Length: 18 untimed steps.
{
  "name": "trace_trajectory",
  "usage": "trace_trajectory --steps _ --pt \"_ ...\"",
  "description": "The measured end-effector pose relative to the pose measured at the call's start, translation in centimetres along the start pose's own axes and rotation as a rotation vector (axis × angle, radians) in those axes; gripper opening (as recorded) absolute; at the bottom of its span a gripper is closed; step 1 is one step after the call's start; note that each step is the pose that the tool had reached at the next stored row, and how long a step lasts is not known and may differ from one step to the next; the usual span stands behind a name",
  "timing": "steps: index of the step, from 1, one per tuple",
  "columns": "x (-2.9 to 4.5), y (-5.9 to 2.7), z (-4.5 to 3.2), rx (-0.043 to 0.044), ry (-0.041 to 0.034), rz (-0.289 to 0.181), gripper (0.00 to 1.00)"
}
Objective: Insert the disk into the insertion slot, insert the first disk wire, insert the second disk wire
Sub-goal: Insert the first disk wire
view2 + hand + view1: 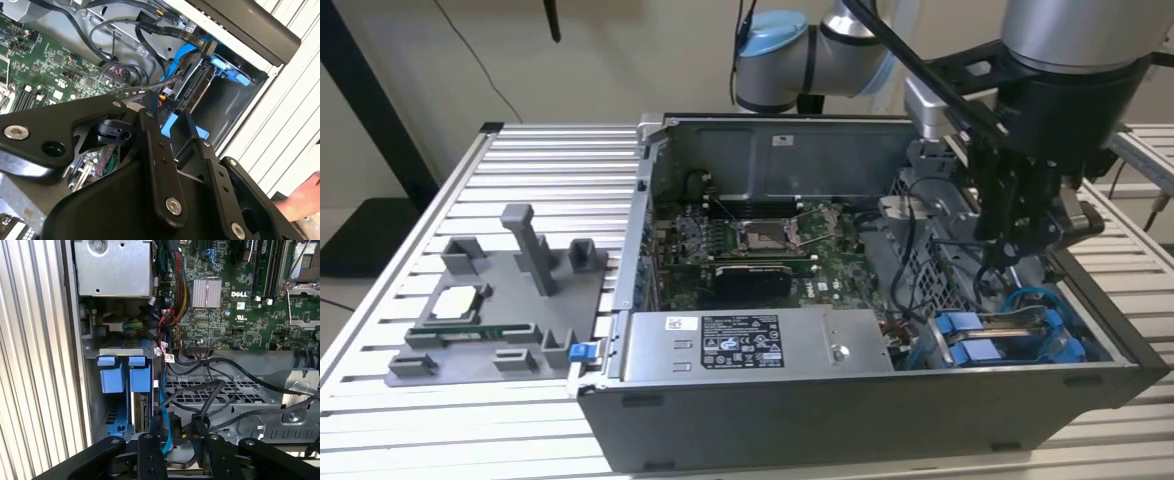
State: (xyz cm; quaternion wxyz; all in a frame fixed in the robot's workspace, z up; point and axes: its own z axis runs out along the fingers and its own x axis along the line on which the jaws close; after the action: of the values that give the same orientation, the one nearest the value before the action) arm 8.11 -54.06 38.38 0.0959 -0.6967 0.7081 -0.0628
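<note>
Exterior view: end effector (pixel 1003 252) over cage (pixel 923 285)

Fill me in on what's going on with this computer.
A robot arm holds its gripper above an open computer case, at the drive cage on the exterior view's right. Blue carriers sit in the insertion slot. In the first wrist view, black wires and a blue wire run right by the gripper.

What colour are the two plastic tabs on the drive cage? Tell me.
The tabs are blue, clearest in the first wrist view.
</note>
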Motion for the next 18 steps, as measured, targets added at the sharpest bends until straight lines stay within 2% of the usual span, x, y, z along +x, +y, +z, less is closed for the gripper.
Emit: trace_trajectory --steps 12,18 --pt "-0.69 -0.01 0.17 -0.0007 -0.0026 -0.014 1.00" --pt "-0.76 -0.30 0.24 -0.0010 -0.0037 -0.019 1.00"
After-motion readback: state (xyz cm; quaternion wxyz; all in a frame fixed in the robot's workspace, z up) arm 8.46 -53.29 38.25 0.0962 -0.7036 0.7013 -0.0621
